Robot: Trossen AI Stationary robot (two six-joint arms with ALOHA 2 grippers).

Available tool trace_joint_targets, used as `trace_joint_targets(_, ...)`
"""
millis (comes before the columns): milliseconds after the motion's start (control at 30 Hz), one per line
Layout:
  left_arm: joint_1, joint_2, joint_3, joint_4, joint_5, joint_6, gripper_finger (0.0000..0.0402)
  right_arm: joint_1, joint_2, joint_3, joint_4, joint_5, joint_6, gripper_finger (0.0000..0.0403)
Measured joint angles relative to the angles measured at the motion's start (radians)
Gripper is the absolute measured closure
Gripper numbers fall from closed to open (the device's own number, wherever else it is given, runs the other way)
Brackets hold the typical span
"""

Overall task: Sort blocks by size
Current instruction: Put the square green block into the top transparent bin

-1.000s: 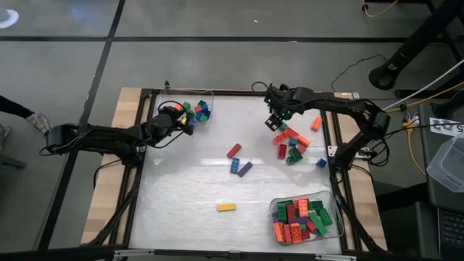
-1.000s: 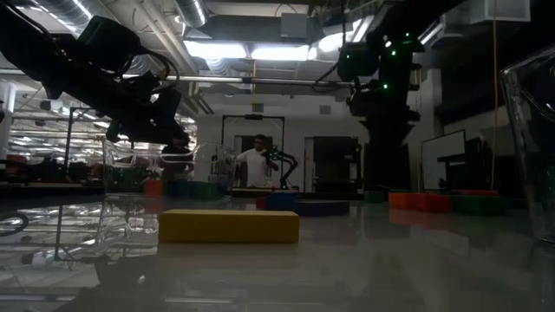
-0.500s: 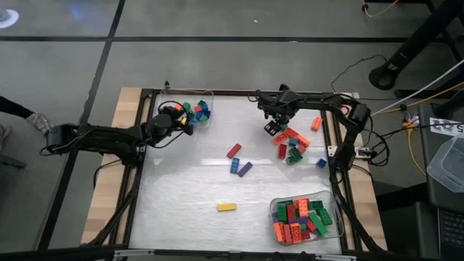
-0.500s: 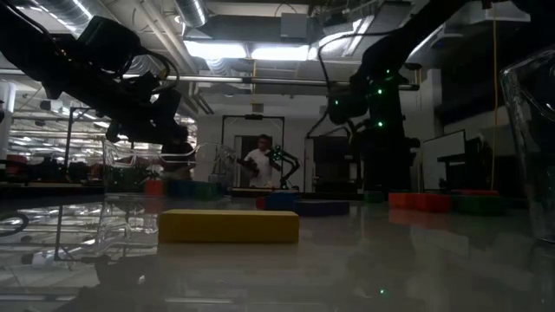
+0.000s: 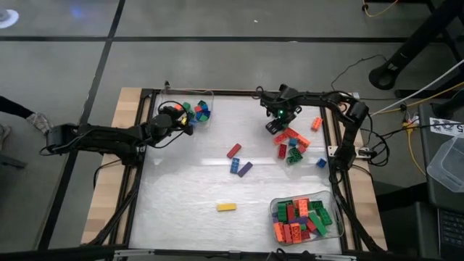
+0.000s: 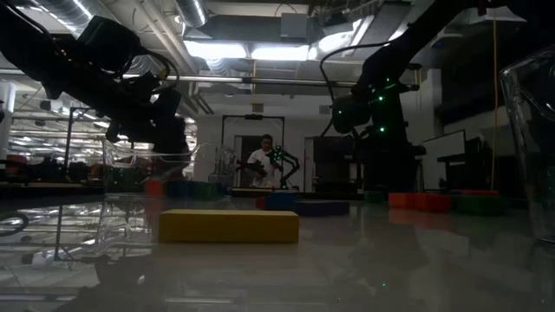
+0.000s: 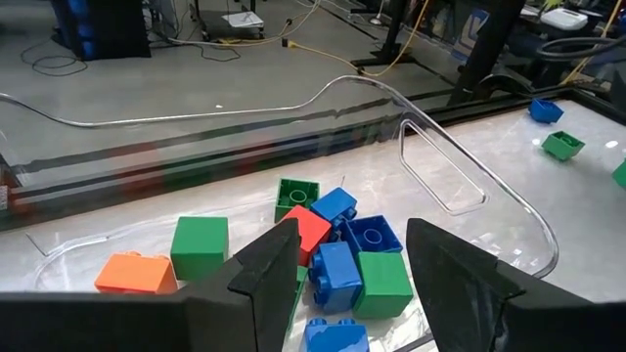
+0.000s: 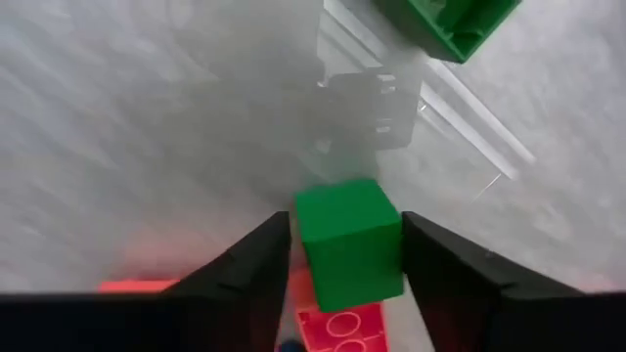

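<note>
The right gripper (image 8: 344,256) stood at the far right of the table (image 5: 181,188), over the loose pile of blocks (image 5: 291,141), its fingers closed on a small green block (image 8: 349,240). The left gripper (image 7: 352,274) hung open over the far-left clear tray (image 7: 469,186) of small blocks. A second tray (image 5: 335,217) sat near right. A yellow block (image 5: 226,206) lay alone. No writing was readable.

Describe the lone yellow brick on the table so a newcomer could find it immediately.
Start at the clear tray of long bricks in the table's near right corner, seen from above. Look left of it across bare tabletop to the yellow brick, a long rectangle lying flat and alone. It is the only yellow piece out on the open surface, well apart from the red, blue and purple bricks farther back.
</note>
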Motion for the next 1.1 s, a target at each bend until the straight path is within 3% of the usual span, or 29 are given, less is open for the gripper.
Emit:
trace_joint_targets(167, 0.000, 0.000, 0.000, 0.000, 0.000, 0.000, 0.0224, 0.000, 0.000, 0.000, -0.019, 0.000, 0.002, 0.0279)
trace_joint_targets(400, 0.000, 0.000, 0.000, 0.000, 0.011, 0.000, 0.0224, 0.000, -0.002, 0.001, 0.010, -0.088, 0.034, 0.0278)
trace_joint_targets(533, 0.000, 0.000, 0.000, 0.000, 0.011, 0.000, 0.0224, 0.001, -0.004, 0.002, 0.114, -0.227, 0.065, 0.0247)
trace_joint_targets(700, 0.000, 0.000, 0.000, 0.004, 0.011, 0.000, 0.0224, 0.016, 0.000, 0.001, 0.345, -0.422, 0.110, 0.0256)
trace_joint_targets(900, 0.000, 0.000, 0.000, 0.011, 0.056, 0.015, 0.0224, 0.056, -0.002, 0.001, 0.717, -0.576, 0.216, 0.0274)
trace_joint_targets(1100, 0.000, 0.000, 0.000, 0.013, 0.095, 0.011, 0.0224, 0.108, -0.002, 0.001, 1.167, -0.552, 0.380, 0.0251)
